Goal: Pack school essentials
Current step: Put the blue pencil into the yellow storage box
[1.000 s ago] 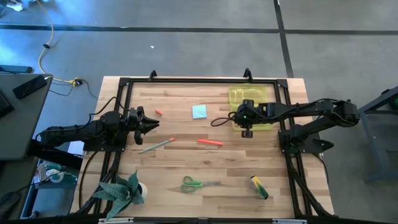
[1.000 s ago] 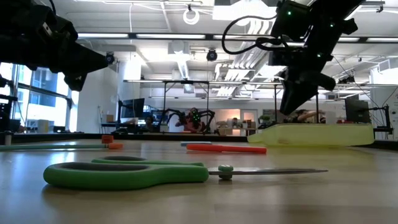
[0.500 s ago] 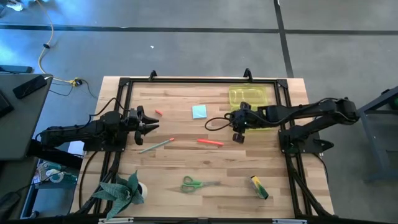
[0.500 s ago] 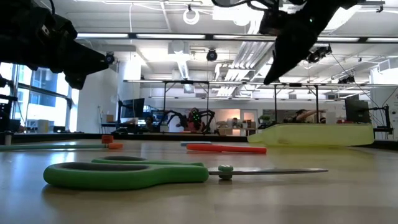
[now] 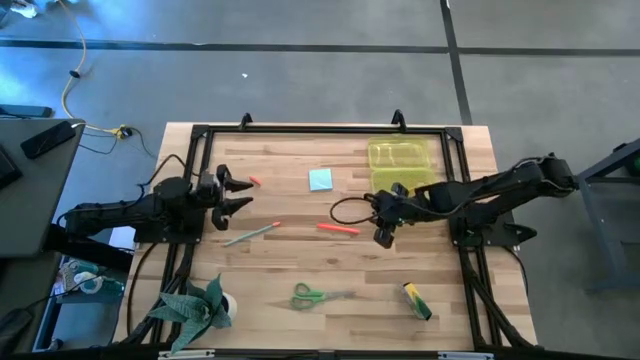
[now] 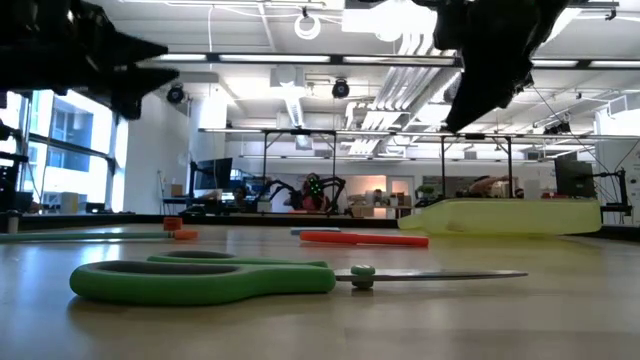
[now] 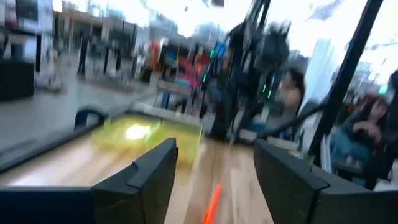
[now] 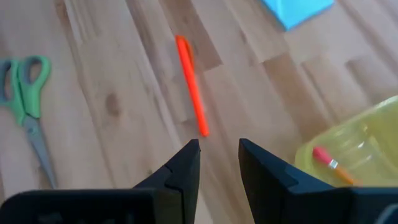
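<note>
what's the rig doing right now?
Packing stationery into the yellow case; a pencil is already inside. The right gripper is open, empty, hovering beside the red-orange marker, likely its next pick. The left gripper is rising and opening at the table's left side. Scissors, green pencil and blue note pad lie loose on the table.

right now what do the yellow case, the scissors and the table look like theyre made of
Case: seemingly thin translucent plastic, glossy; the wood shows through its wall and a pencil inside is visible in the right wrist view.
Scissors: green handles that look like matte moulded plastic, with grey metal-looking blades joined at a pivot screw.
Table: light wood in joined strips with visible grain, probably butcher-block with a smooth finish.
</note>
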Motion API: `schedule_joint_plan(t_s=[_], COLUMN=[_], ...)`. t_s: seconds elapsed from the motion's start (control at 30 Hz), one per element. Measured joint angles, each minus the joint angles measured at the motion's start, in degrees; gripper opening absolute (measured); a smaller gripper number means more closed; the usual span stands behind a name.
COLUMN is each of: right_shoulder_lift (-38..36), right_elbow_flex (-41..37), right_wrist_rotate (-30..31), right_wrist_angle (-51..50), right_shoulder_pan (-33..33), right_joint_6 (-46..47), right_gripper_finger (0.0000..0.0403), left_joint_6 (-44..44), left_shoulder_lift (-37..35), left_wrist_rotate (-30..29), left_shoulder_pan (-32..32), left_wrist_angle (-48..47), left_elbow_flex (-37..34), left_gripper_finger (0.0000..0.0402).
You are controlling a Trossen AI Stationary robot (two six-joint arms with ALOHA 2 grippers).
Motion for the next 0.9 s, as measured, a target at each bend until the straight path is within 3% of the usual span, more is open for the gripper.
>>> schedule_joint_plan(t_s=[0.3, 0.5, 0.7, 0.9], right_shoulder_lift=[0.0, 0.0, 0.0, 0.0], right_elbow_flex=[0.0, 0.0, 0.0, 0.0], right_wrist_rotate=[8.9, 17.5, 17.9, 17.9], right_wrist_angle=[-0.3, 1.2, 1.2, 1.2], right_shoulder_pan=[2.7, 1.9, 1.4, 1.4], right_joint_6=[-1.6, 1.0, 1.2, 1.2], right_gripper_finger=[0.0103, 0.0103, 0.0103, 0.0103], left_joint_6=[1.2, 2.7, 3.2, 3.2], left_shoulder_lift=[3.1, 11.6, 23.0, 34.1], left_wrist_rotate=[0.0, -1.8, -3.9, -3.7], left_shoulder_pan=[0.0, 0.0, 0.0, -0.1], left_wrist_angle=[1.5, -8.4, -20.4, -24.3], left_elbow_flex=[5.9, 14.3, 21.9, 26.5], left_gripper_finger=[0.02, 0.02, 0.02, 0.02])
